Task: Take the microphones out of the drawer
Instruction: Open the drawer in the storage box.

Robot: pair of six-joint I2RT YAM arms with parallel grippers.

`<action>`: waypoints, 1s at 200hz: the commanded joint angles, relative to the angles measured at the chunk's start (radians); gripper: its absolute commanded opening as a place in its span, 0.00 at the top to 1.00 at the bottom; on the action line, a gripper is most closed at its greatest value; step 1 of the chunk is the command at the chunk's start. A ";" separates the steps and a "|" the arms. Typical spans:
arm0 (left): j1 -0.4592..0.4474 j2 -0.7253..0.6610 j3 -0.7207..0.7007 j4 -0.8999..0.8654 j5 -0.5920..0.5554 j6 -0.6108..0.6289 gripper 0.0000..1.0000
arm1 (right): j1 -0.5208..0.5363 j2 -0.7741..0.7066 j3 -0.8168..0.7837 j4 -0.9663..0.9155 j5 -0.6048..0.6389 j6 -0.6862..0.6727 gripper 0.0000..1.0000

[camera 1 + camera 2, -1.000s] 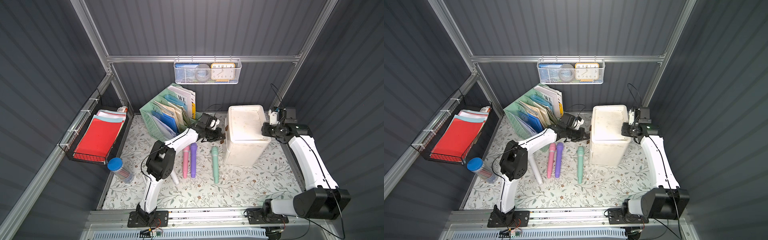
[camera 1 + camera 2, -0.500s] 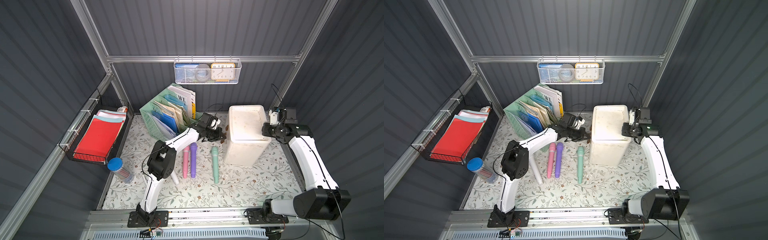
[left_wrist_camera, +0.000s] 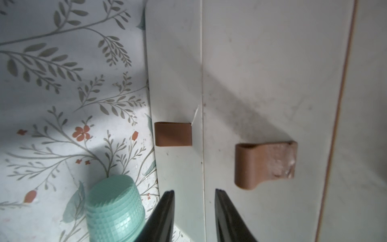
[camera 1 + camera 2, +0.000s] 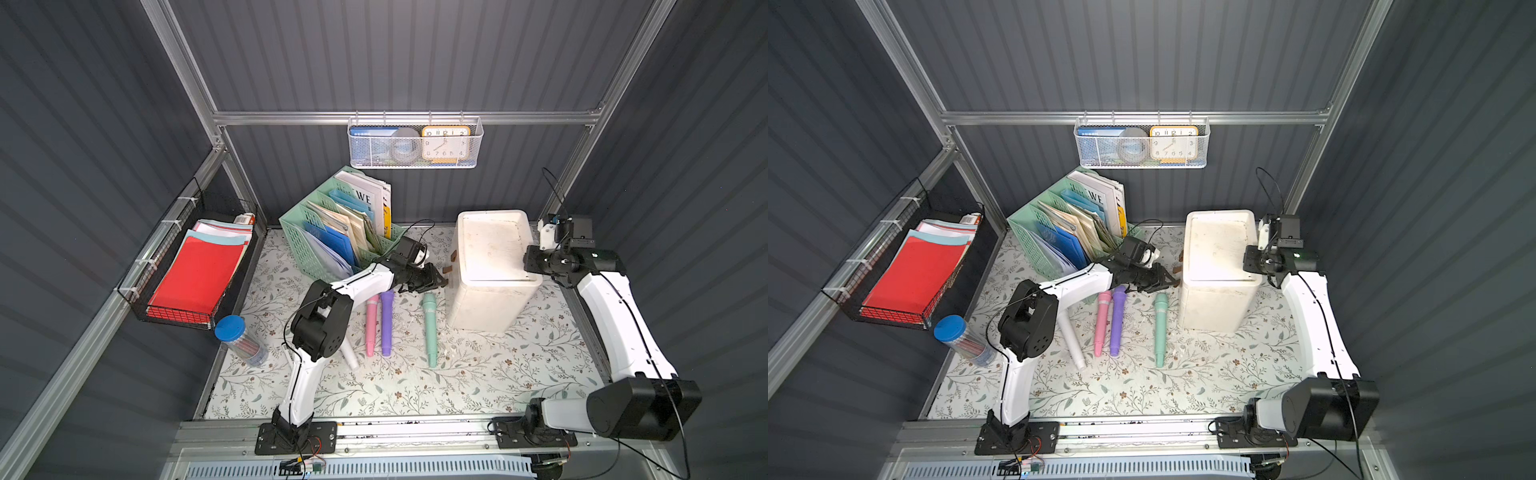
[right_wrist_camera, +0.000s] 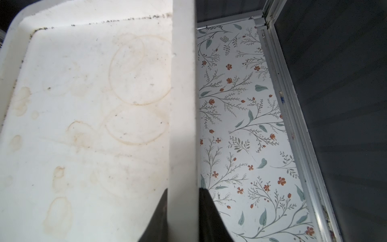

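The white drawer unit (image 4: 492,257) (image 4: 1219,257) stands on the floral mat with its drawer fronts closed, so nothing inside shows. Two brown handles (image 3: 173,136) (image 3: 265,165) stick out of the front. My left gripper (image 3: 194,190) (image 4: 441,282) is open just in front of the drawer fronts, short of the handles, with nothing between its fingers. A green microphone (image 4: 430,328) (image 3: 114,207) lies on the mat beside it. My right gripper (image 5: 183,189) (image 4: 530,262) is shut on the raised rim (image 5: 183,104) of the unit's top.
Purple (image 4: 386,320), pink (image 4: 371,324) and white (image 4: 349,357) microphones lie left of the green one. A green file rack (image 4: 332,232) stands behind my left arm. A blue-lidded jar (image 4: 239,338) lies at the mat's left edge. A wire basket (image 4: 415,143) hangs on the back wall.
The left gripper's jaws have parted from shut. The left arm has moved down a little, and the right gripper keeps its hold on the rim.
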 commanded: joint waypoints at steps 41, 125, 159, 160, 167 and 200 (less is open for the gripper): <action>0.008 0.021 -0.007 0.142 -0.014 -0.220 0.59 | 0.008 0.031 -0.066 -0.136 -0.120 0.073 0.98; 0.010 0.122 0.014 0.193 0.011 -0.433 0.52 | 0.008 0.037 -0.064 -0.134 -0.130 0.069 0.98; 0.011 0.130 0.011 0.217 -0.014 -0.465 0.52 | 0.008 0.058 -0.046 -0.136 -0.145 0.045 0.98; 0.011 0.130 0.012 0.218 -0.014 -0.466 0.52 | 0.008 0.058 -0.046 -0.136 -0.147 0.044 0.98; 0.010 0.134 0.018 0.219 -0.019 -0.468 0.52 | 0.008 0.067 -0.039 -0.141 -0.160 0.041 0.98; 0.004 0.160 0.050 0.216 -0.029 -0.477 0.52 | 0.008 0.111 -0.007 -0.161 -0.215 0.017 1.00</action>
